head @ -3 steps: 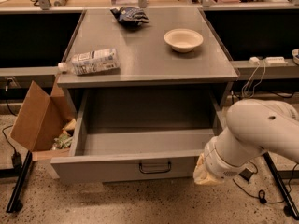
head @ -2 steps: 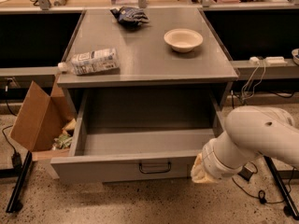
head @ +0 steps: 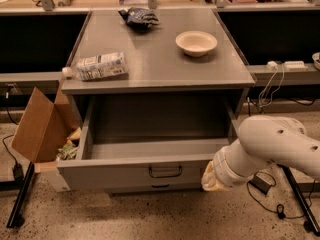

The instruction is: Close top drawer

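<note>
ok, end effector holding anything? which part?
Cannot tell. The end effector is at the right front corner of the open top drawer, away from its handle; any hold is hidden.

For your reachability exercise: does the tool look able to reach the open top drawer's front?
Probably yes: the tool is beside the right end of the top drawer front, nothing visible between them.

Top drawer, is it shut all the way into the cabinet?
No, the top drawer is pulled far out with its inside exposed, and the robot's hand sits by the right end of its front panel.
</note>
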`<state>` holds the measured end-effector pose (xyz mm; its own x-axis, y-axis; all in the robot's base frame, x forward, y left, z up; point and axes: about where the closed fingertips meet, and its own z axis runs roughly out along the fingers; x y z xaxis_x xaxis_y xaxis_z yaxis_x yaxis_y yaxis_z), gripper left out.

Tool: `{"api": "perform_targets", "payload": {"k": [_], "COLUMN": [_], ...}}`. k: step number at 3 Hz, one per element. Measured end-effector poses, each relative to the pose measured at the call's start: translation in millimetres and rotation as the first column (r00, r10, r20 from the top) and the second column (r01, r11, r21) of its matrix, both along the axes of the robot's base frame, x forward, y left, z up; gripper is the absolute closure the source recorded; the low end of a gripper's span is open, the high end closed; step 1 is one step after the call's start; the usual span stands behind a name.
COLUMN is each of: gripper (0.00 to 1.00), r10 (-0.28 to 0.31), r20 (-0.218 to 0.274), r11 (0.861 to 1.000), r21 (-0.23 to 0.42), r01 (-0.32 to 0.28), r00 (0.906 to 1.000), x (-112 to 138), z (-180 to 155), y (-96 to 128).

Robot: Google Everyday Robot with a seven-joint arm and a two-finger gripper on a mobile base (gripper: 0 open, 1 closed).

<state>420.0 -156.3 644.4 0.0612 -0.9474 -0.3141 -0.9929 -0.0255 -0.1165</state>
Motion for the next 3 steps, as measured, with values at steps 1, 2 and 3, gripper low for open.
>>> {"api": "perform_targets", "payload": {"k": [1,2,3], "gripper": [0.74,0.49,0.20], "r10": [0.000,0.000,0.000], "r20": [0.000,0.000,0.000], "r11": [1.000,1.000,1.000], "r21": [0.000,0.000,0.000], "r01": [0.000,0.000,0.000], "r00": [1.0000,1.0000,1.0000], "x": [0.0,0.0,0.0], "z": [0.0,0.0,0.0], "y": [0.0,0.0,0.0]}}
